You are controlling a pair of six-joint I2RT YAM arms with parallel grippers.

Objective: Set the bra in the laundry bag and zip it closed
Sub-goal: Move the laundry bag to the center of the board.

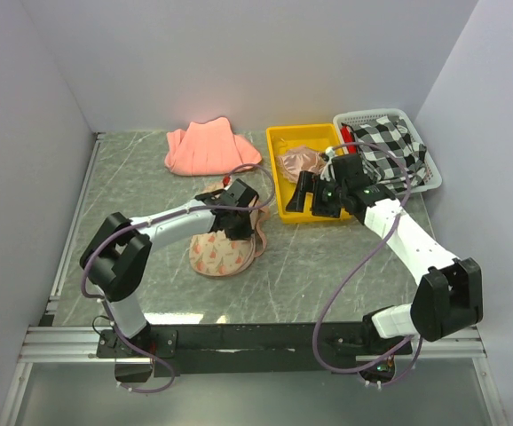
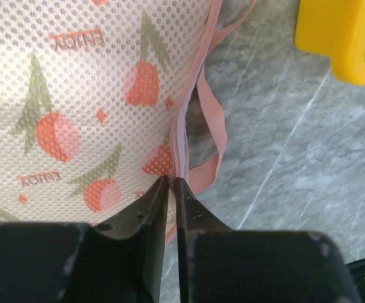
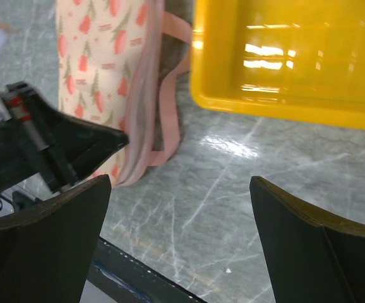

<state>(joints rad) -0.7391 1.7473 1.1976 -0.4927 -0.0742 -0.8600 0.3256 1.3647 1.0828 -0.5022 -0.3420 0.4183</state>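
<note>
Left claw [image 2: 171,182] narrow at the laundry bag's [image 2: 75,95] three-o'clock edge, grip unclear; right claw [image 3: 180,183] wide. Loosened, its mouth may flop shut.

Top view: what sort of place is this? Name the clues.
Probably a robot test cell: bare white walls enclose a marbled table, a left arm and right arm are bolted to its near edge, and a laundry bag, yellow tray and basket are laid out.

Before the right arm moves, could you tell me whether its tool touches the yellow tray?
Apart. The right wrist view shows the right tool wide open, with bare table between it and the yellow tray.
</note>
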